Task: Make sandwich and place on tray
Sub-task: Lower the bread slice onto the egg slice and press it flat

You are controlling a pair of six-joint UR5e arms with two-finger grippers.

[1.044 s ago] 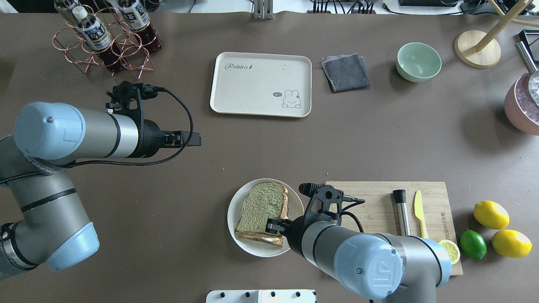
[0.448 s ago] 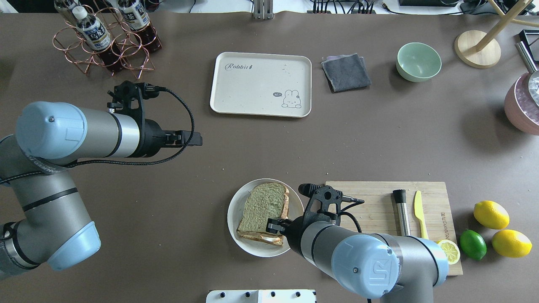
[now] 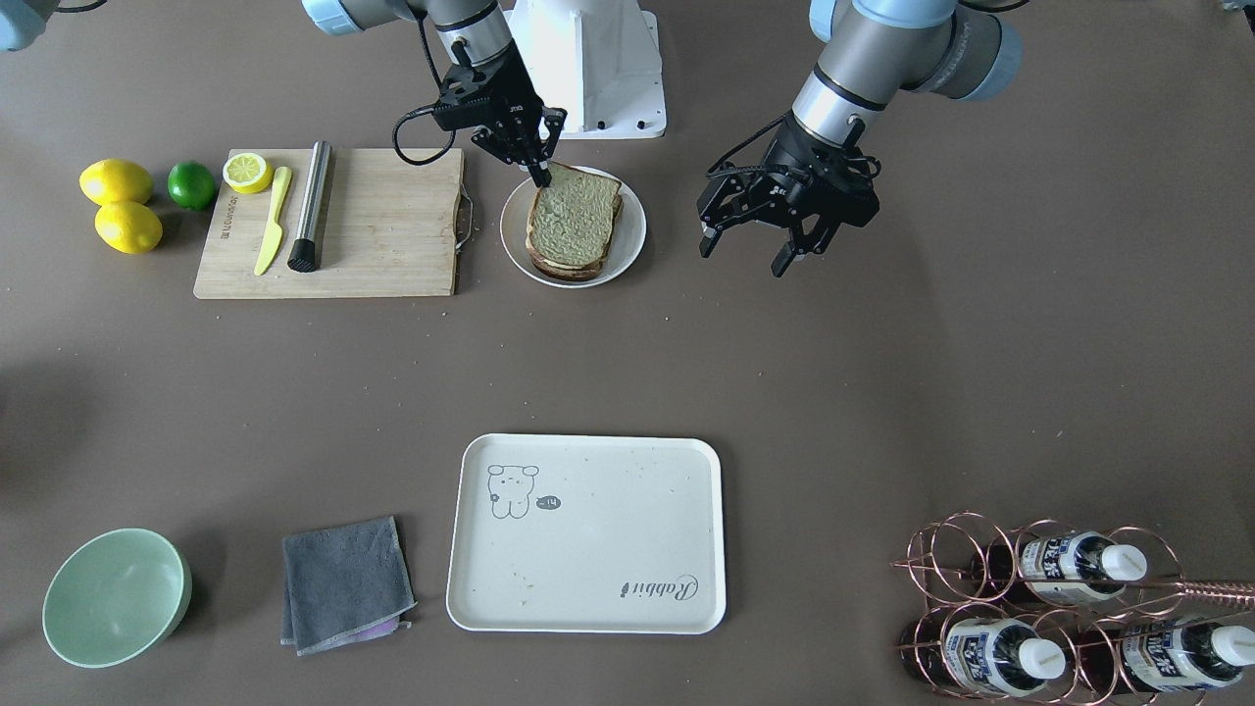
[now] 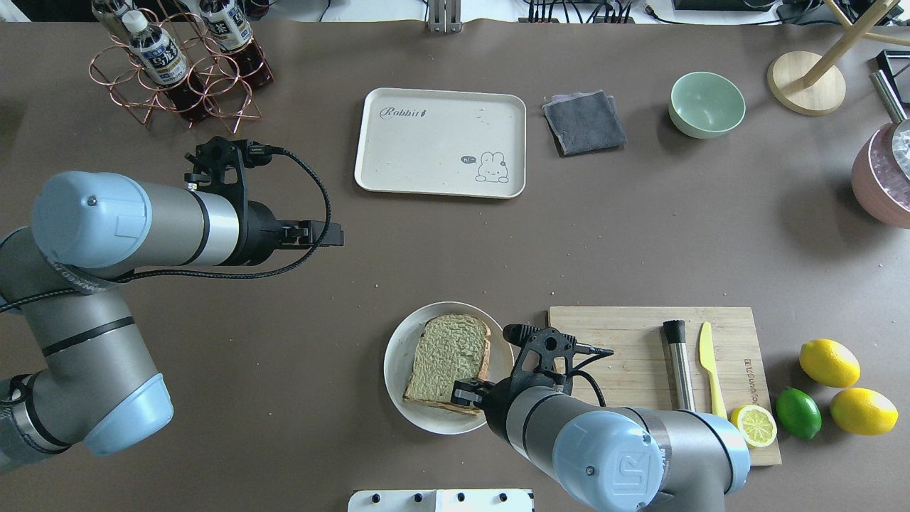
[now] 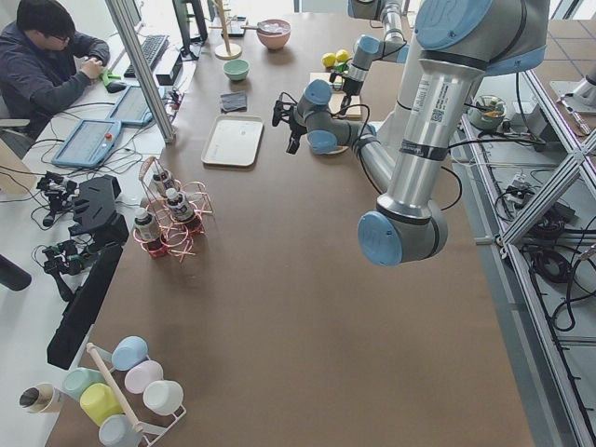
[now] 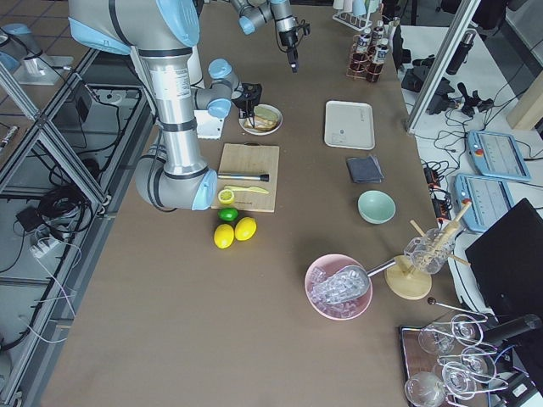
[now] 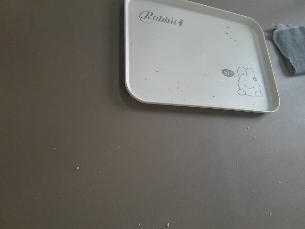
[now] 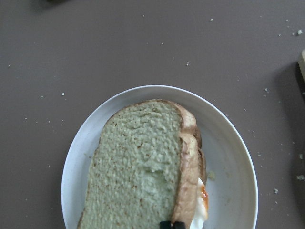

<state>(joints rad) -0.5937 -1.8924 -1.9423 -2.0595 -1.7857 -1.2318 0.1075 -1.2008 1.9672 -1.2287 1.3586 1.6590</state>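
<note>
The sandwich [image 4: 451,359], two greenish-tan slices with white egg at the edge, lies on a round white plate [image 4: 394,370]. It also shows in the front view [image 3: 572,221] and in the right wrist view [image 8: 138,162]. My right gripper [image 4: 466,391] is shut, and its tips pinch the near corner of the top slice [image 3: 542,178]. My left gripper [image 3: 742,257] is open and empty, and it hovers over bare table to the left of the plate [image 4: 330,235]. The cream tray [image 4: 426,156] lies at the far middle, with only crumbs on it [image 7: 190,57].
A wooden cutting board [image 4: 625,341] right of the plate holds a steel rod [image 4: 679,359], a yellow knife [image 4: 707,363] and a lemon half [image 4: 755,425]. Beside the tray lie a grey cloth [image 4: 584,121] and a green bowl [image 4: 706,104]. A bottle rack [image 4: 178,64] stands far left.
My right gripper has drawn back a little toward the robot. The top slice has slid with it, to the right and nearer on the plate. The left arm has barely shifted.
</note>
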